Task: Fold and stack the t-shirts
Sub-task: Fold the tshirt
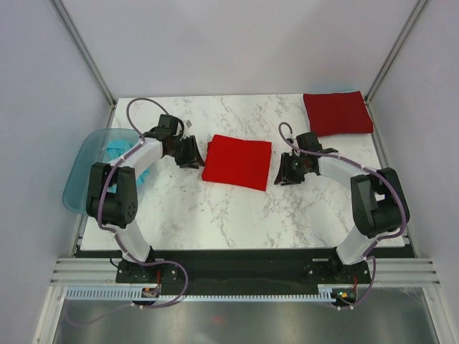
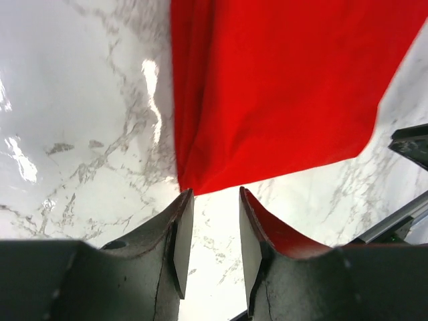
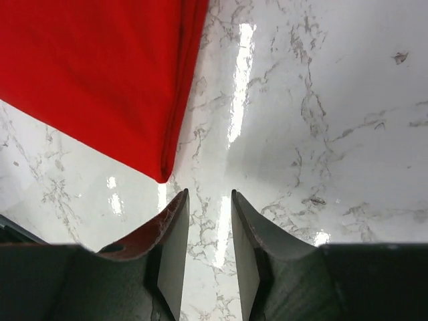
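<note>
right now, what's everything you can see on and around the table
bright red t-shirt: one, bright red, folded flat at mid-table, between the grippers
crimson t-shirt: one, dark red, folded flat at the far right corner
teal cloth: one, teal-blue, inside the tub, partly hidden by the left arm
tub: one, translucent blue, at the table's left edge
table: one, white marble
left gripper: one, black, open and empty, just left of the bright red t-shirt
right gripper: one, black, open and empty, just right of it
</note>
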Action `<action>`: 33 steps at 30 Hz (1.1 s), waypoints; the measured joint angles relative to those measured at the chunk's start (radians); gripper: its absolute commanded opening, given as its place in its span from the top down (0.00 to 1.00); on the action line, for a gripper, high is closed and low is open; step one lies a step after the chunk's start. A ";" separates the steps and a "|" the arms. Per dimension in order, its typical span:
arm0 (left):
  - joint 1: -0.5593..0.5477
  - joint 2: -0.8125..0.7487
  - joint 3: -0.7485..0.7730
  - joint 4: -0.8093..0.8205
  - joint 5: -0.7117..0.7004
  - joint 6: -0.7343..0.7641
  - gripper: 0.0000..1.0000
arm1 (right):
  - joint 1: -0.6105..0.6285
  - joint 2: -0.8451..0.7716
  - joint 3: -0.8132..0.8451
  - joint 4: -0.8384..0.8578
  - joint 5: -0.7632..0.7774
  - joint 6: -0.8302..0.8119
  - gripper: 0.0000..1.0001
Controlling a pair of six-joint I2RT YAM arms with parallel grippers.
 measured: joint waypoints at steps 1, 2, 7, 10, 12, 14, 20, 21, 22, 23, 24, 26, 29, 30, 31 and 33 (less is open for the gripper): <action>0.000 -0.011 0.019 -0.002 -0.001 0.000 0.59 | 0.000 -0.003 0.012 -0.015 0.002 0.003 0.68; 0.000 -0.024 0.035 -0.002 -0.002 0.000 0.59 | 0.002 -0.004 0.029 -0.023 0.003 0.005 0.71; -0.013 -0.038 0.093 0.002 0.001 0.000 0.65 | 0.024 0.019 0.193 -0.010 -0.019 0.039 0.77; -0.033 -0.003 0.123 0.013 0.024 -0.001 0.73 | 0.032 0.077 0.293 0.072 -0.060 0.070 0.76; -0.046 0.042 0.142 0.026 0.023 0.000 0.74 | 0.034 0.141 0.358 0.115 -0.080 0.080 0.76; -0.053 0.094 0.155 0.039 0.003 0.000 0.74 | 0.033 0.220 0.427 0.145 -0.093 0.083 0.76; -0.052 0.229 0.153 0.042 -0.081 -0.001 0.73 | 0.000 0.435 0.510 0.179 -0.119 0.070 0.74; -0.050 0.240 0.157 0.044 -0.071 -0.003 0.72 | -0.010 0.462 0.510 0.182 -0.127 0.068 0.73; -0.048 0.240 0.161 0.044 -0.070 -0.003 0.72 | -0.021 0.482 0.510 0.182 -0.138 0.067 0.73; -0.048 0.240 0.166 0.047 -0.071 -0.003 0.69 | -0.034 0.497 0.513 0.191 -0.172 0.071 0.72; -0.049 0.240 0.166 0.050 -0.071 -0.003 0.67 | -0.038 0.499 0.517 0.193 -0.179 0.069 0.72; -0.049 0.240 0.168 0.050 -0.071 -0.003 0.65 | -0.056 0.499 0.533 0.194 -0.187 0.063 0.72; -0.047 0.238 0.172 0.046 -0.067 -0.002 0.60 | -0.076 0.501 0.560 0.194 -0.203 0.063 0.72; -0.046 0.237 0.174 0.044 -0.064 -0.003 0.60 | -0.079 0.501 0.568 0.194 -0.211 0.063 0.71; -0.043 0.235 0.177 0.041 -0.062 -0.002 0.59 | -0.084 0.501 0.575 0.196 -0.217 0.065 0.71; -0.037 0.230 0.199 0.024 -0.054 -0.002 0.59 | -0.089 0.496 0.579 0.196 -0.227 0.069 0.71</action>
